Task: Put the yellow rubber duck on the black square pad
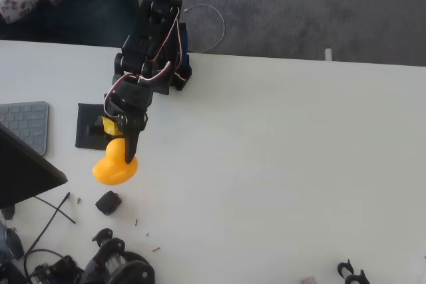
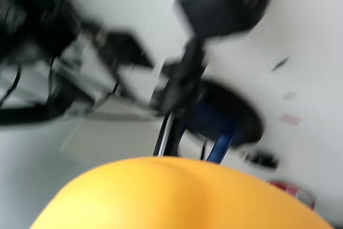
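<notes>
A white table [image 1: 279, 164] carries the black square pad [image 1: 86, 128], a grey keyboard [image 1: 26, 124] (left edge) and a black lump [image 1: 107, 203].

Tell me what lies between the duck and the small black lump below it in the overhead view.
Nothing: in the overhead view, only bare white table separates the yellow rubber duck, held by the hand, from the small black lump.

Yellow rubber duck [image 1: 114, 166]: showing in the overhead view as a rounded yellow-orange shape, sitting just below the pad's lower right corner, its upper part hidden under black arm parts.
Duck in the wrist view [image 2: 177, 197]: filling the bottom edge as a smooth orange-yellow dome, close and blurred.
Black square pad [image 1: 88, 131]: lying flat, matte black, on the white table, its right part covered from above.
</notes>
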You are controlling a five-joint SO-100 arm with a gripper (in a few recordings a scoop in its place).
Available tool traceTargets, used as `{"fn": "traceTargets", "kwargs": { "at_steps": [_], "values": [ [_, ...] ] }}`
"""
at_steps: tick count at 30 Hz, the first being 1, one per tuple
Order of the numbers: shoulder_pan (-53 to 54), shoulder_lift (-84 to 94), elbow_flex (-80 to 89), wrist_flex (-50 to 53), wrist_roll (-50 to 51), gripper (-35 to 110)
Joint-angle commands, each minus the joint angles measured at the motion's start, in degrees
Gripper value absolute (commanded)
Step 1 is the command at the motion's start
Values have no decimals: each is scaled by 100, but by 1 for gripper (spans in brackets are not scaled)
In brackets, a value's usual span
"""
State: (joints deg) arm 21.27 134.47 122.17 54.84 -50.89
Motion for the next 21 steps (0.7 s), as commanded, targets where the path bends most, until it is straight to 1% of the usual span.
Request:
{"fn": "traceTargets", "kwargs": {
  "at_steps": [1,7,11,16,21],
  "values": [
    [316,483,-668,1248,141,6],
    [334,422,-1986,2391,97,6],
    [334,360,-2259,2936,88,6],
    [422,158,-2259,3094,79,6],
    [1028,44,-2259,3120,-79,6]
  ]
}}
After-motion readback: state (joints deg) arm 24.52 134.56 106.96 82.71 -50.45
